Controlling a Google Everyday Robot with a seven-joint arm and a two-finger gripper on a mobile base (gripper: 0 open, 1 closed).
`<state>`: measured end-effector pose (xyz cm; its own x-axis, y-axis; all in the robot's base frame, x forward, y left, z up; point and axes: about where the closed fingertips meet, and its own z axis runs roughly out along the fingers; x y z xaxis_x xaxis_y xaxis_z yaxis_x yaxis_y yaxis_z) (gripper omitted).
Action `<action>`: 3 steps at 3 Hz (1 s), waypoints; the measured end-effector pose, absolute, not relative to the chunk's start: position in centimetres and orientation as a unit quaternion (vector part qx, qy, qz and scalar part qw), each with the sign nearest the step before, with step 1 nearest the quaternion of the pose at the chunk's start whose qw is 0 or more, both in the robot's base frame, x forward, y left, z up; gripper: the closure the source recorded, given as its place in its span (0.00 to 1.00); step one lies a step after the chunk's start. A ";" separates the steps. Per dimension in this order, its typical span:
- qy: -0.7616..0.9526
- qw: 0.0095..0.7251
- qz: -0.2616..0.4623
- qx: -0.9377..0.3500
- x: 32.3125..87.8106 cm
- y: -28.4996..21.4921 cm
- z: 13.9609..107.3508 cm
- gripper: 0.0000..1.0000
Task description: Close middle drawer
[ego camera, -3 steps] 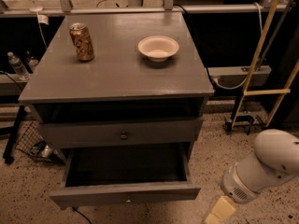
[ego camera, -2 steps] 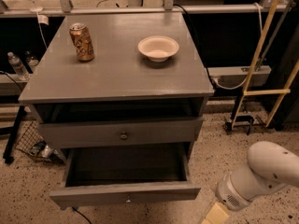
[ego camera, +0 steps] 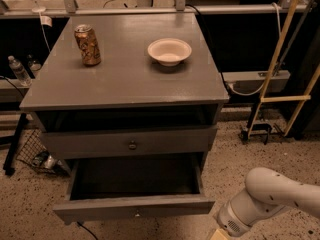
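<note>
Camera view is being filled at its near right corner by the robot's pale arm [ego camera: 280, 196], which is being held low, about level with the pulled-out drawer, probably so that a push can be given squarely against the drawer's front. The jaws are being carried at the arm's tip, at the bottom edge just right of that front. Only a tan sliver is being shown, so whether they are spread or pressed together cannot be told.

The middle drawer [ego camera: 132, 207] is being left wide open toward the near side. Its dark inside is being exposed, and its small pale knob [ego camera: 136, 214] is being presented at the centre of the front. No contact is being made between arm and drawer, so the closing push is judged as not yet begun.

Just above and farther back, the taller drawer front [ego camera: 75, 145] with the dark knob [ego camera: 132, 145] is being kept shut, out of the way of the push.

On the bench [ego camera: 125, 86], a can [ego camera: 87, 45] is being stood upright at the far left and a bowl [ego camera: 169, 50] is being rested at the far right, well apart. Both are being kept clear of the drawer's travel, though a hard shove is judged likely to rattle them.
</note>
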<state>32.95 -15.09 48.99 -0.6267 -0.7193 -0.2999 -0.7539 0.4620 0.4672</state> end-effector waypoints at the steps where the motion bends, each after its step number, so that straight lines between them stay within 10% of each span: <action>1: 0.855 0.034 0.289 -0.430 33.0 -15.2 48.4 0.00; 3: 0.857 0.058 0.276 -0.432 34.7 -16.5 45.4 0.15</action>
